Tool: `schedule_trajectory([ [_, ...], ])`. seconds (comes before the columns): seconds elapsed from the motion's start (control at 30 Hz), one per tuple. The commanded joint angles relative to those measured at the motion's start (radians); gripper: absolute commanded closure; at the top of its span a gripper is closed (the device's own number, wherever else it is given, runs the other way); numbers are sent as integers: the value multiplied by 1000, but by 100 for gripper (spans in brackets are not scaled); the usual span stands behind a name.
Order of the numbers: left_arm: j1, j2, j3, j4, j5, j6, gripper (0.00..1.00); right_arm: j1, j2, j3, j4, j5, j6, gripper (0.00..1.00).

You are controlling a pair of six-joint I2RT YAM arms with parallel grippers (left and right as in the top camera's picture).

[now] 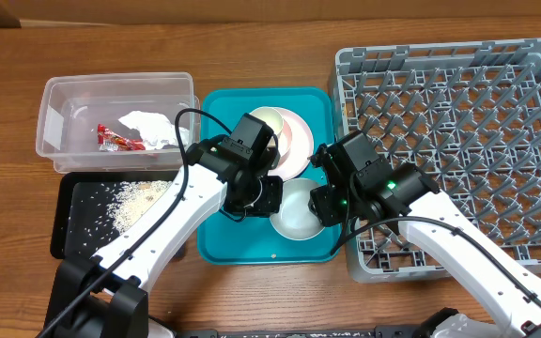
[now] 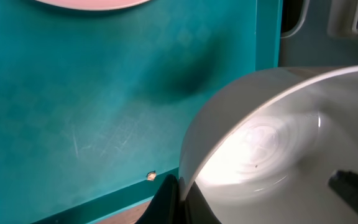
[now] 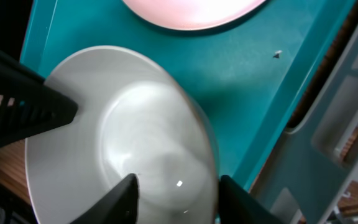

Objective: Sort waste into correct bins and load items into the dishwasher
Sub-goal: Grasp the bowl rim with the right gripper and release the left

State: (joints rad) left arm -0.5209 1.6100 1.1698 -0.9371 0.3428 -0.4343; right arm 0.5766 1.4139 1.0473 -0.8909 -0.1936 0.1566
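The round whitish bowl [image 1: 297, 214] is held up above the front of the teal tray [image 1: 219, 239]. My left gripper [image 1: 259, 195] is shut on the bowl's left rim, as the left wrist view shows [image 2: 180, 193]. My right gripper [image 1: 324, 202] is open and straddles the right rim [image 3: 179, 199], one finger inside the bowl [image 3: 123, 137] and one outside. The pink plate [image 1: 296, 148] lies behind with a small pale bowl [image 1: 265, 121] on it. The clear tub [image 1: 64, 99] holds the red wrapper [image 1: 118, 139] and the white napkin [image 1: 153, 127]. Rice grains [image 1: 139, 197] lie in the black tray [image 1: 73, 221]. The white cup is out of view.
The grey dish rack [image 1: 458, 141] stands right of the teal tray, its corner close to my right gripper [image 3: 347, 124]. A small crumb [image 2: 151, 177] lies on the teal tray floor. Both arms cross the table's front edge.
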Motion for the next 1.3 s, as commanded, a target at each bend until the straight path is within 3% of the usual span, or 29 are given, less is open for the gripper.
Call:
schedule_trajectory([
  [0.0,3,-25,26,6,43,23,96,2,2,19,5,-10,3,65],
  [0.1,3,-25,26,5,45,24,96,2,2,19,8,-10,3,73],
  [0.53,3,-25,26,9,105,30,96,2,2,19,25,14,3,83],
  [0.7,3,-25,26,21,124,31,96,2,2,19,46,29,3,96],
  [0.9,3,-25,26,31,129,31,96,2,2,19,63,85,3,96],
  [1.03,11,-25,26,50,130,31,83,2,2,19,88,173,3,96],
  [1.2,38,-25,31,93,149,30,48,2,2,19,163,284,3,96],
  [1.27,53,-25,35,109,174,31,41,2,2,19,201,327,3,96],
])
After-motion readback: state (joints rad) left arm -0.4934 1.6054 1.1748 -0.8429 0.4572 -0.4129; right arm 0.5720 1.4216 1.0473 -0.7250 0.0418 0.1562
